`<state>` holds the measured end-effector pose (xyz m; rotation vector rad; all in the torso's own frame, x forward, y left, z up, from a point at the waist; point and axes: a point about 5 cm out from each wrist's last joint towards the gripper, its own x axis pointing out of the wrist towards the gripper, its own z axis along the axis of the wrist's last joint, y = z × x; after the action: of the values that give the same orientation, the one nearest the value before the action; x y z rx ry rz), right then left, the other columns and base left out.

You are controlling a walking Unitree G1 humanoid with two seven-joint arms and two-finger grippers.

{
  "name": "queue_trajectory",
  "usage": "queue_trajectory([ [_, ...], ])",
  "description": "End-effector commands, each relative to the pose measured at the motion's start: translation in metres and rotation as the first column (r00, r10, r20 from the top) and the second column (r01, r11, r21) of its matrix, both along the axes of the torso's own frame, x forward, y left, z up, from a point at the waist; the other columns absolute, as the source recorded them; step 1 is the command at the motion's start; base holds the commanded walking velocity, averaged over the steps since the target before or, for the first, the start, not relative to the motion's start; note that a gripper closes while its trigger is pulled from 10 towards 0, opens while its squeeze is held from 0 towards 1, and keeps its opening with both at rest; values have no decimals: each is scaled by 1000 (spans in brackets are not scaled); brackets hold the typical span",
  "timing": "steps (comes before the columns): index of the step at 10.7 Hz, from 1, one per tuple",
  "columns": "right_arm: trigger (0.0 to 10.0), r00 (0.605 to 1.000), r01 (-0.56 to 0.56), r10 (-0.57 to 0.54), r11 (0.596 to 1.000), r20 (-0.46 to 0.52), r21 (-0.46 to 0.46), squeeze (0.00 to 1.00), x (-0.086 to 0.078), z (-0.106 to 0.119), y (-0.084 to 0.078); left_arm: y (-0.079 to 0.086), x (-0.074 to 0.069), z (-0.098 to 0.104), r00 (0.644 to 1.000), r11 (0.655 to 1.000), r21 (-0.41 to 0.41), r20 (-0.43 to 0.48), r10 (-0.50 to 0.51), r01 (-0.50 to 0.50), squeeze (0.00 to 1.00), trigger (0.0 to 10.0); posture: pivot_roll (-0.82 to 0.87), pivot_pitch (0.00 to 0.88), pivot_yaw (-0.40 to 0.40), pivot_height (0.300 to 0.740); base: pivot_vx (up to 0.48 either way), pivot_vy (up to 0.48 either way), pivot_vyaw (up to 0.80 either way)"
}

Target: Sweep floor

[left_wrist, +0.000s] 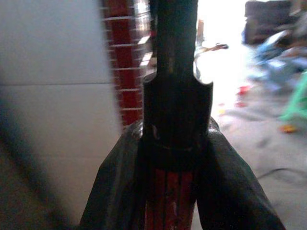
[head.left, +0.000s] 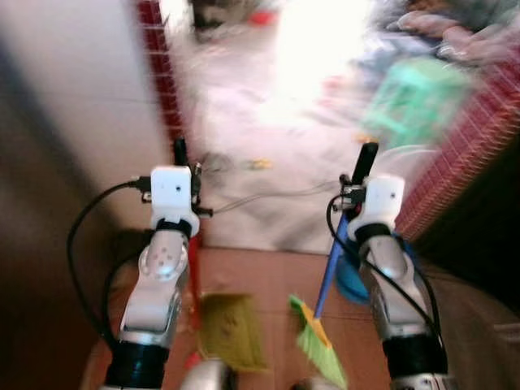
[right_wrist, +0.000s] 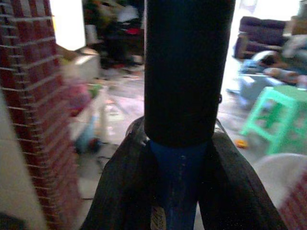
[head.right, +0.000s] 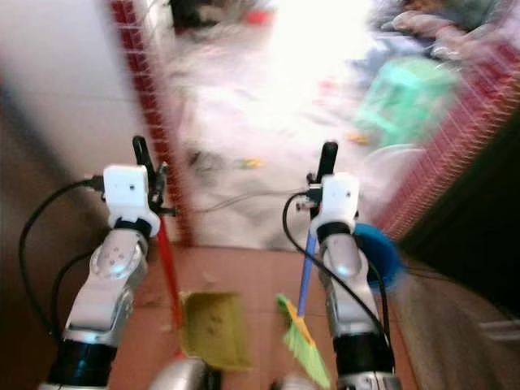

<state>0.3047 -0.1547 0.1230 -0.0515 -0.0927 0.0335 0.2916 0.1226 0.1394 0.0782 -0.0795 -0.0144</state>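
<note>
Floor [head.left: 268, 276]: reddish-brown tiles nearest the camera, pale grey surface beyond. On the tiles a yellow-green dustpan [head.left: 231, 329] is seen, with green broom bristles [head.left: 318, 348] just beside it; whether the bristles touch the tiles cannot be told. Farther off, a green stool [head.left: 414, 101] and a thin cable [head.left: 276, 195] are carried on the pale surface, blurred.

Broom [head.right: 305, 337]: smooth blue handle that looks like painted metal or plastic, matt black grip sleeve at its top; green synthetic-looking bristles.
Dustpan [head.right: 213, 329]: yellow-green, looks like plastic, dull and scuffed; ribbed red handle [left_wrist: 169, 201].
Left gripper [left_wrist: 173, 191], right gripper [right_wrist: 178, 191]: matt black fingers; glossy white plastic wrist housings; silver metallic arms.
Floor [head.right: 252, 276]: reddish-brown, matt tile.
Stool [head.left: 414, 97]: green plastic.
Pillar [head.left: 166, 89]: red tiles with pale grout lines.
</note>
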Motion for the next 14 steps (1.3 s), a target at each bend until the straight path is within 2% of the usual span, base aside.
queue_trajectory([
  [1, 10000, 999, 9, -9, 1000, 32, -3, 0, 2, 6, -4, -8, 0, 16, 997, 1000, 6, 68, -22, 21, 0, 10000, -31, 16, -6, 740, 0, 0, 800],
  [2, 10000, 999, 9, -9, 1000, 34, -1, 0, 3, 7, -4, -10, 0, 14, 999, 1000, -8, 32, -28, 29, 0, 10000, -31, 16, -6, 740, 0, 0, 800],
  [4, 10000, 999, 9, -9, 1000, 43, 0, 0, 5, 8, -1, -12, 3, 22, 993, 996, -23, 80, -88, 90, 0, 10000, -28, 14, -1, 740, 0, 0, 800],
  [7, 10000, 999, 16, -16, 1000, 45, -8, 0, 6, 7, -4, -12, 3, 30, 990, 996, -22, 106, -89, 92, 0, 10000, -27, 15, -4, 740, 0, 0, 800],
  [8, 10000, 999, 23, -22, 1000, 46, -15, 0, 8, 7, -3, -14, 4, 38, 985, 995, 3, 147, -94, 95, 0, 10000, -23, 18, -6, 740, 0, 0, 800],
  [10, 10000, 999, 29, -28, 999, 46, -22, 0, 9, 7, -4, -10, 7, 48, 979, 993, 118, 204, -29, 5, 0, 10000, -21, 18, -7, 740, 0, 0, 800],
  [11, 10000, 999, 33, -32, 999, 44, -24, 0, 9, 6, -4, -8, 7, 49, 977, 991, 136, 214, -19, -11, 0, 10000, -17, 18, -8, 740, 0, 0, 800],
  [14, 10000, 999, 40, -39, 999, 37, -32, 0, 9, 3, -6, 6, 7, 54, 971, 990, 117, 234, 44, -73, 0, 10000, -15, 21, -9, 740, 0, 0, 800],
])
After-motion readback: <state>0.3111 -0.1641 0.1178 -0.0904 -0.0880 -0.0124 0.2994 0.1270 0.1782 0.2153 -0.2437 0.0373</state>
